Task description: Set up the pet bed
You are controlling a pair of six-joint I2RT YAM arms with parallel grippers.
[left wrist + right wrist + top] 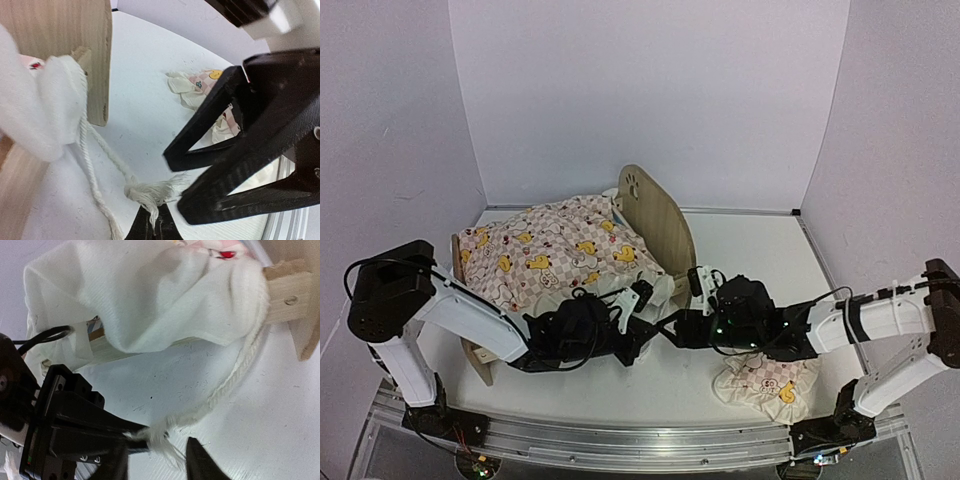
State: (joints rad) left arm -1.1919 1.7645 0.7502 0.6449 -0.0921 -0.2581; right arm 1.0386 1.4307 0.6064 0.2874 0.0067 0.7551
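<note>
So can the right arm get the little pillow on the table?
Probably yes: the pillow lies uncovered close by the right arm, and the right gripper stands open.

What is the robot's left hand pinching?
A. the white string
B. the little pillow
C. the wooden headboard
A: the left gripper is shut on the frayed end of the white string, which runs down from the cloth at the corner of the pet bed.
</note>
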